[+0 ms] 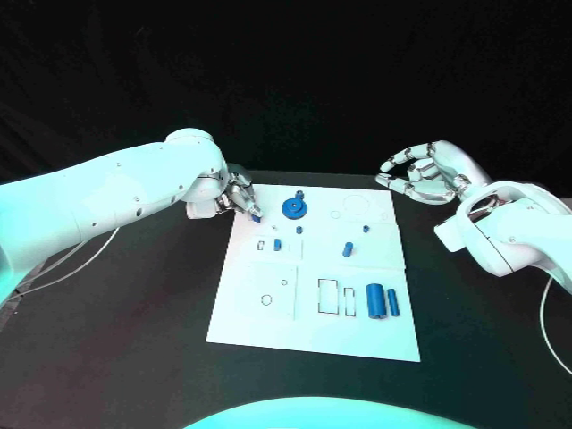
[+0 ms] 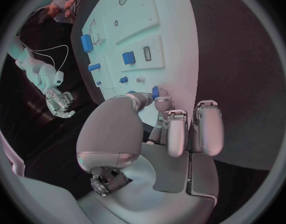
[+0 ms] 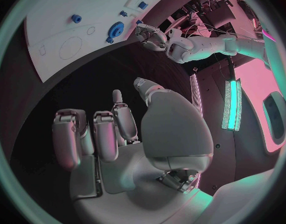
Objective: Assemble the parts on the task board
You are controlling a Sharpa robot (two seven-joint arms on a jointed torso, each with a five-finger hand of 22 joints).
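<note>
The black table (image 1: 131, 357) fills the lower half of the head view, and the white task board (image 1: 315, 326) lies at its centre, running from just above mid-frame down toward the lower middle.

The left arm (image 1: 93, 201) enters from the left edge of the frame and ends at the board's upper left corner. The right arm (image 1: 531, 237) enters from the right edge and stops right of the board's upper right corner, clear of the plate.

The left hand (image 1: 235, 197) sits at the board's upper left edge with its fingers drawn together; a small blue part (image 2: 155, 92) is pinched at the fingertips (image 2: 162, 104), just over the board's rim, as the left wrist view shows.

The right hand (image 1: 422, 174) hangs above the table to the upper right of the board, fingers curled inward around nothing, touching no part.

On the board, a blue gear-like disc (image 1: 294, 209) stands near the upper edge, just right of the left hand. Two blue cylinders (image 1: 384, 301) lie side by side in the lower right area, beside two outlined rectangular slots (image 1: 327, 296). A short blue peg (image 1: 347, 248) lies near the board's centre, and a smaller blue piece (image 1: 277, 244) lies to its left. A tiny blue piece (image 1: 295, 229) sits between the disc and that piece.
</note>
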